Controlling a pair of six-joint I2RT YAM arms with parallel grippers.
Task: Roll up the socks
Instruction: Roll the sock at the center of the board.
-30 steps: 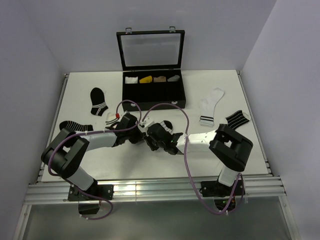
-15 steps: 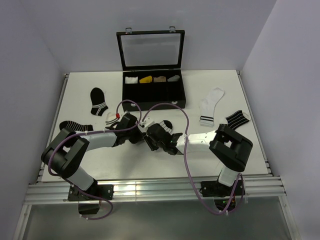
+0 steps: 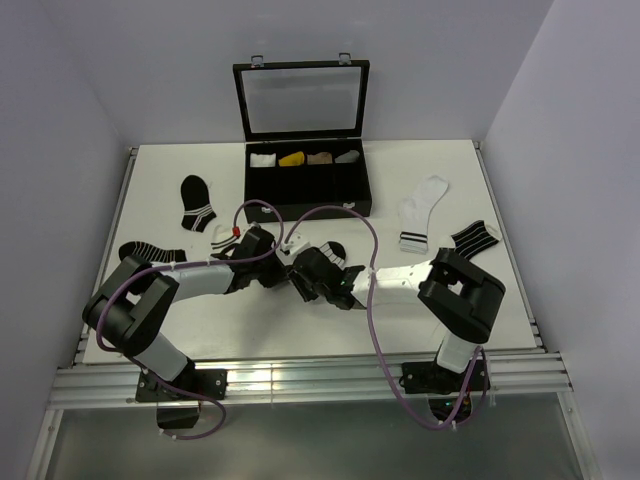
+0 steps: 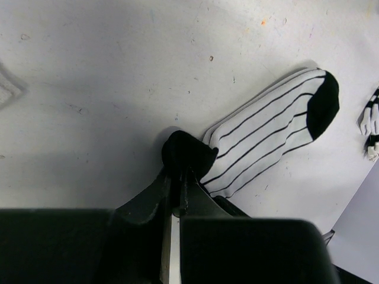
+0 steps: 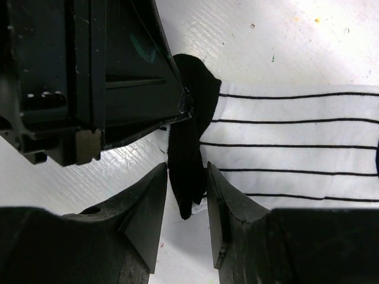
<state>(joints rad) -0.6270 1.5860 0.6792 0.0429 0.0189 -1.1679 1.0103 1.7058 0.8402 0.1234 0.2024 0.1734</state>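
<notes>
The white sock with thin black lines [image 4: 266, 136] lies flat on the table, its black toe [image 4: 323, 103] pointing away. My left gripper [image 4: 179, 168] is shut on the sock's black cuff [image 5: 192, 106] and holds it raised. My right gripper [image 5: 185, 174] stands open around the cuff's hanging edge, with a gap on each side. In the top view both grippers [image 3: 283, 258] [image 3: 300, 272] meet at mid-table and hide most of this sock. The plain white sock with a black-banded cuff [image 3: 420, 208] lies flat at the right.
A black case [image 3: 305, 185] with its lid up holds rolled bundles at the back. Black socks with white stripes lie at the left [image 3: 197, 203], lower left [image 3: 150, 250] and right [image 3: 472, 238]. A small white-black piece [image 3: 222, 238] lies by the left arm.
My right gripper's jaws have spread wider and no longer squeeze the black cuff. The left gripper keeps its grip, and both arms have barely moved.
</notes>
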